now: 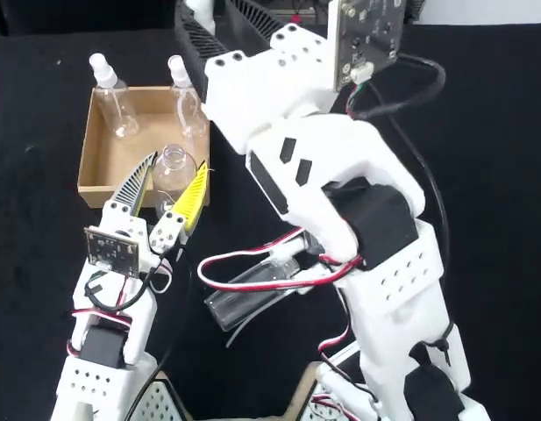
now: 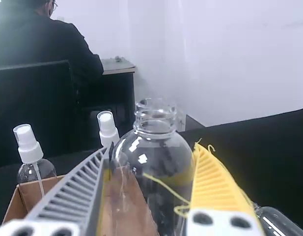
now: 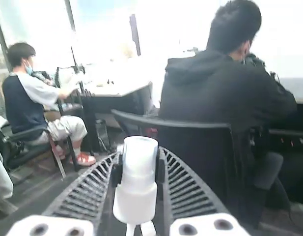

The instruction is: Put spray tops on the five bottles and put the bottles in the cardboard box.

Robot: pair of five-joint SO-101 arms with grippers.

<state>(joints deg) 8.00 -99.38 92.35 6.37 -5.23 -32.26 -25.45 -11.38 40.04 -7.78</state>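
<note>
**A:** Where is the clear plastic bottle with the open threaded neck (image 2: 153, 147)?

**B:** Upright at the near corner of the brown cardboard box (image 1: 86, 149), clamped between the jaws of the left gripper (image 1: 175, 165). One capped clear bottle (image 1: 112, 103) and another capped bottle (image 1: 187, 101) stand at the box's far side. An uncapped clear bottle (image 1: 252, 289) lies on the black counter (image 1: 480, 158) under the other arm.

**A:** How will it handle?

**B:** I'd judge it empty, so it's light. The thin wall is smooth, likely to slip, and will buckle if squeezed. Gripping the body below the shoulder suits it and leaves the neck free.

**A:** And the top?

**B:** The right gripper (image 3: 140, 157) has its jaws closed on the white plastic spray top (image 3: 136, 182), held by its head. It looks stiff and light. Its dip tube probably bends easily, so it needs to go straight into the neck.
</note>
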